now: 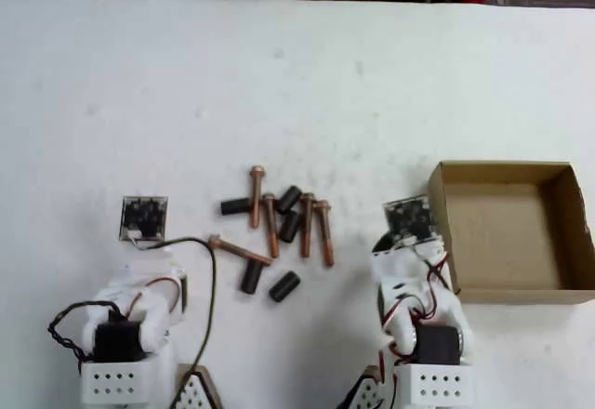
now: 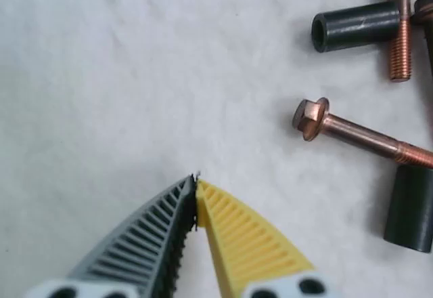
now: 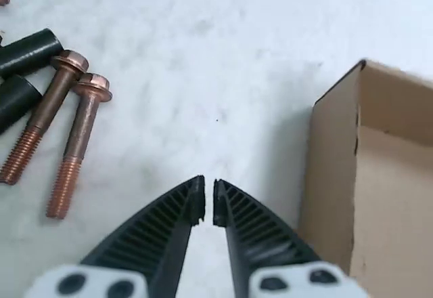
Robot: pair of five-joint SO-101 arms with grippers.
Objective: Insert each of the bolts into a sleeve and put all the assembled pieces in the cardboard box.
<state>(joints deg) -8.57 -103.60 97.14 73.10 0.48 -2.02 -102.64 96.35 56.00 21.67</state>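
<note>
Several copper bolts [image 1: 271, 225] and short black sleeves [image 1: 284, 286] lie loose in a cluster at the table's middle, none joined. The cardboard box [image 1: 502, 232] stands open and empty at the right. My left arm [image 1: 125, 325] rests near the front edge, left of the cluster. Its gripper [image 2: 196, 181] is shut on nothing, over bare table, short of a bolt [image 2: 358, 135] and a sleeve [image 2: 355, 26]. My right arm [image 1: 418, 316] sits between the cluster and the box. Its gripper [image 3: 208, 200] is shut and empty, with two bolts [image 3: 78, 142] on one side and the box wall [image 3: 331, 162] on the other.
The white table [image 1: 307, 84] stretches bare behind the parts as far as its back edge. A black cable [image 1: 212, 288] runs from the left arm past the nearest bolt. A second sleeve [image 2: 411, 206] lies just beyond that bolt's threaded end.
</note>
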